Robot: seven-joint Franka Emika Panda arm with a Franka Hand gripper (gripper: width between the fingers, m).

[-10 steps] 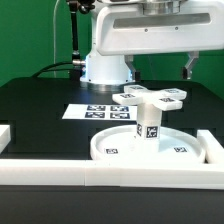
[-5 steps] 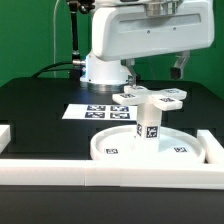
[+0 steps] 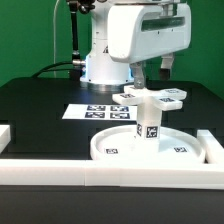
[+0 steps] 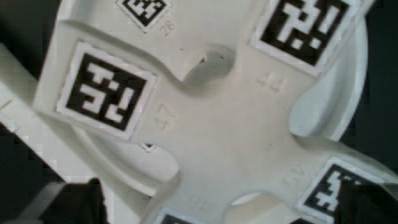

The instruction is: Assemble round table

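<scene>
The rimmed round disc (image 3: pixel 118 148) lies on the black table near the front. The short thick cylinder (image 3: pixel 148 124) stands upright in its middle. The flat cross-shaped piece (image 3: pixel 152 97) sits on top of the cylinder. My gripper (image 3: pixel 154 70) hangs just above the cross-shaped piece, with its two fingers apart and nothing between them. The wrist view is filled by the cross-shaped piece (image 4: pixel 196 120) and its tags from close up. My fingertips do not show clearly there.
The marker board (image 3: pixel 95 111) lies flat behind the disc. Long white border bars run along the front (image 3: pixel 100 172), the exterior view's left (image 3: pixel 5 135) and the exterior view's right (image 3: pixel 212 146). The arm's base (image 3: pixel 105 68) stands at the back.
The hand has turned about its vertical axis above the cross-shaped piece, so the fingers look closer together in the exterior view. The table parts have not moved.
</scene>
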